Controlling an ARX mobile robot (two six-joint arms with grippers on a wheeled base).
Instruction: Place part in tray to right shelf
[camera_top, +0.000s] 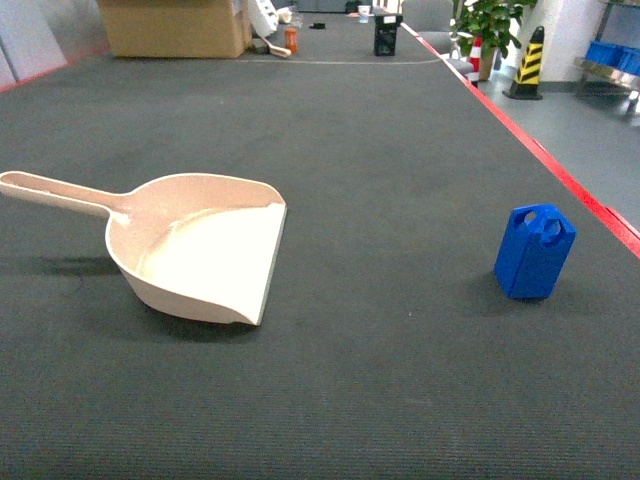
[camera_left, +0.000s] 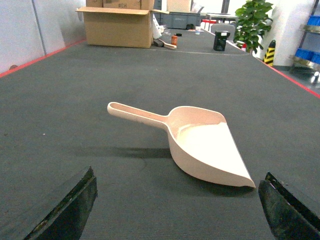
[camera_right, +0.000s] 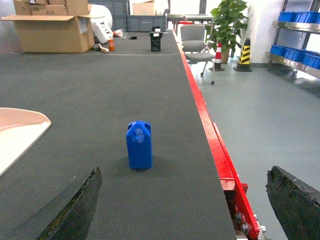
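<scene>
The little blue block (camera_top: 534, 252) stands upright on the dark mat (camera_top: 380, 150), near the red edge (camera_top: 560, 175) on the right, well apart from the cream scoop (camera_top: 200, 250), which lies on the left w/ its handle pointing left. The left gripper (camera_left: 177, 210) is wide open & holds nothing, well above the mat in front of the scoop. The right gripper (camera_right: 185, 205) is wide open too, well above the mat in front of the block, not touching it

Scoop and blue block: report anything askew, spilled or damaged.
Nothing stands out. The cream scoop rests on the dark mat, empty and intact, handle pointing left. The blue block stands upright apart from it, near the mat's red edge. No spill or damage shows.
</scene>
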